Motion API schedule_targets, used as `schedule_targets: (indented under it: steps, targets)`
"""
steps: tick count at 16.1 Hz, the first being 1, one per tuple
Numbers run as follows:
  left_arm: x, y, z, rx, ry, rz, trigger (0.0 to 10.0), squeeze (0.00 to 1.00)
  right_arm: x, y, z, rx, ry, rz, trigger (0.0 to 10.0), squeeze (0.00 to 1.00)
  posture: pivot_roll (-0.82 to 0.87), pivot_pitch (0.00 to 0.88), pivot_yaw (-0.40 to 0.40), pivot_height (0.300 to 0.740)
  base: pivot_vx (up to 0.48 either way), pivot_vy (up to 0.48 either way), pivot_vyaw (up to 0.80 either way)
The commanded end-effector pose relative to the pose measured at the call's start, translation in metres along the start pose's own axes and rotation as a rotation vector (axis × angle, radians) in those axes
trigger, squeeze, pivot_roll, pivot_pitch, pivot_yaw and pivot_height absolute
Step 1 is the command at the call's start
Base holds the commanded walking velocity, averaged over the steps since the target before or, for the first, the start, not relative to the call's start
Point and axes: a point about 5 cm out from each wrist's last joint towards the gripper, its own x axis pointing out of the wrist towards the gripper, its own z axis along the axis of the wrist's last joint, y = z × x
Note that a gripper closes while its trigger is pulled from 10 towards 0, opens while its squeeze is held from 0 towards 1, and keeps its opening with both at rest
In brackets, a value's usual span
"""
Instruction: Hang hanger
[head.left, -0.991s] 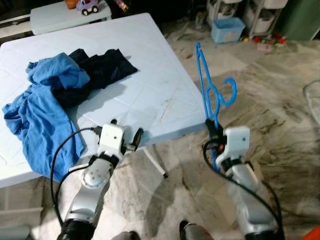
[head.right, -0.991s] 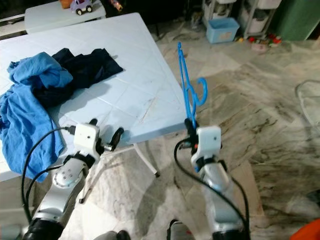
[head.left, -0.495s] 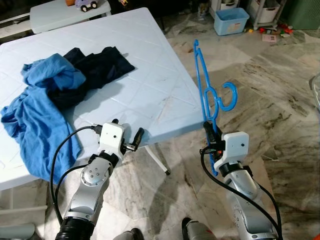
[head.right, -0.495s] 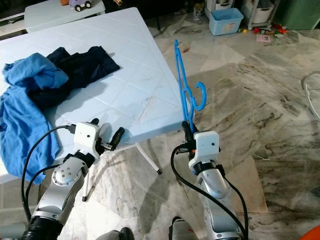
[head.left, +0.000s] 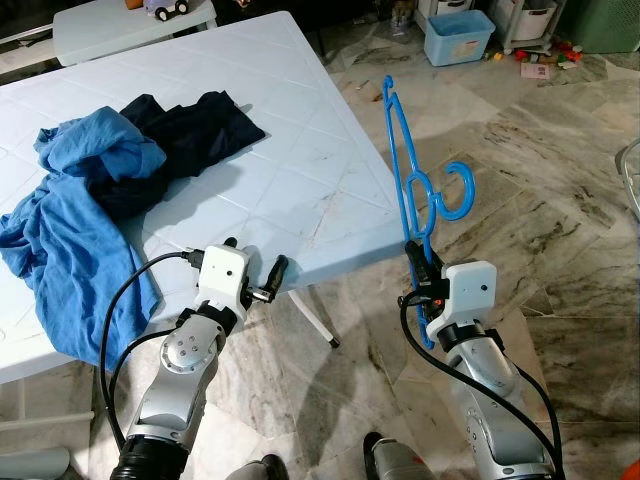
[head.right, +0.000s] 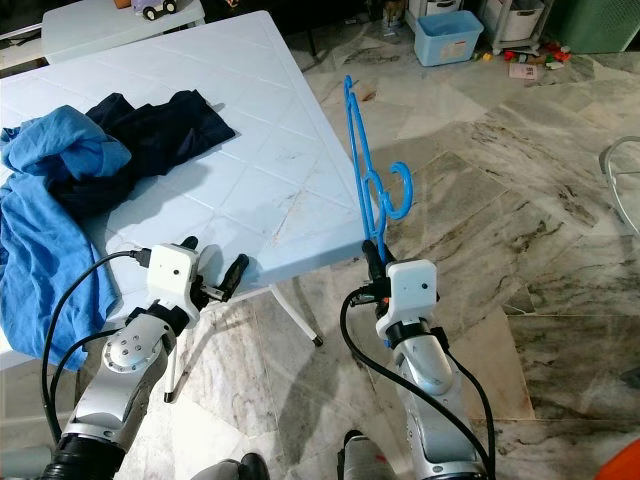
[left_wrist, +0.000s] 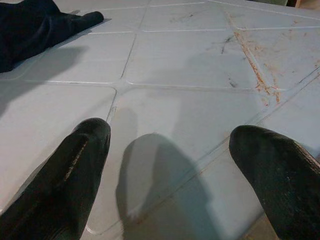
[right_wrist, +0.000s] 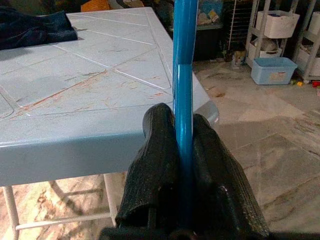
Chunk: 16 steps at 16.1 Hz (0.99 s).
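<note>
Beyond marble floor (head.left: 560, 200), blue bin (head.left: 459, 37), contents unclear; right gripper (right_wrist: 183, 131) clamps hanger (head.left: 420, 190).

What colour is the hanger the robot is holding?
Bright blue. The hanger shows best in the left eye view, pinched in the right end effector.

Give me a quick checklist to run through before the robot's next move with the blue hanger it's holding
1. Grip on hanger: right gripper shut on the blue hanger; ok.
2. Hanger clear of the white table: it stands upright beside the table's corner; ok.
3. Hook free: nothing caught on it; ok.
4. Left gripper out of the way: open, over the table edge; ok.
5. Clothes clear: heaped on the table, apart from the hanger; ok.
6. Rail or rod to hang on: cannot tell.
</note>
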Motion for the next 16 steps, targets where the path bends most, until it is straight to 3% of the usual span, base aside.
schedule_targets:
  steps: [1, 7, 16]
  targets:
    - [-0.005, 0.005, -0.007, 0.005, 0.038, 0.014, 10.0, 0.00, -0.005, 0.007, -0.020, 0.024, 0.114, 0.017, 10.0, 0.00, -0.23, 0.212, 0.114, 0.740, 0.000, 0.368, 0.00]
    - [-0.003, -0.001, -0.008, -0.010, 0.032, 0.029, 10.0, 0.00, 0.002, 0.002, -0.019, 0.012, 0.113, 0.034, 10.0, 0.00, -0.21, 0.165, 0.072, 0.740, 0.000, 0.410, 0.00]
    - [0.002, -0.003, -0.006, 0.002, 0.023, 0.034, 10.0, 0.00, 0.010, 0.006, -0.013, 0.007, 0.080, 0.066, 10.0, 0.00, -0.20, 0.152, 0.073, 0.740, 0.000, 0.437, 0.00]
